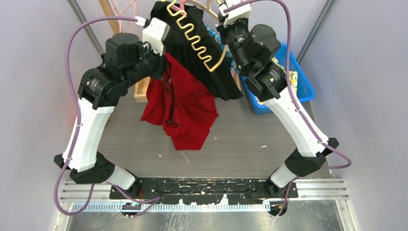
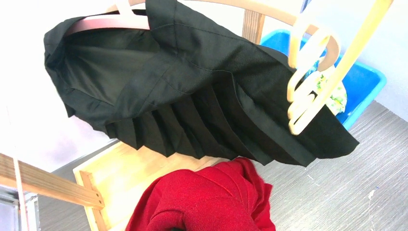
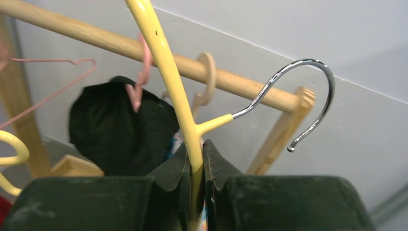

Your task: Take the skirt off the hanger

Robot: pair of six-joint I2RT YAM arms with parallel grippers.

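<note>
A: Surroundings, quick?
B: The right gripper [image 3: 195, 166] is clamped on the neck of the yellow hanger [image 3: 163, 62]. The chrome hook [image 3: 308, 67] sticks up to one side of it, off the wooden rail [image 3: 96, 41] behind. A black pleated skirt [image 2: 202, 96] hangs from a pink hanger [image 2: 108, 21] at that rail, just above and ahead of the left gripper [image 1: 159, 62]. The yellow hanger's wavy bar [image 1: 192, 33] crosses in front of the black pleats, between the two grippers. A blue bin [image 1: 300, 86] holding patterned cloth sits below the right gripper, to its outer side. The wooden rack base [image 2: 130, 178] is under the left one, on the grey table [image 1: 250, 130].
A: Anything hidden?
B: The left fingers are covered by cloth from above and hidden behind the red cloth in the wrist view. That gripper is closed, with red cloth bunched right at it. The right gripper's own fingers [image 3: 221, 178] hide the hanger below the neck. Can't tell whether the wavy bar touches the black skirt.
A: And the skirt?
B: The red skirt [image 1: 185, 106] hangs from the left gripper, off the yellow hanger. It droops below the gripper, under the black skirt's hem. It's crumpled and folded over itself, with a dark line down the middle. The lower edge is over the table, contact unclear.
</note>
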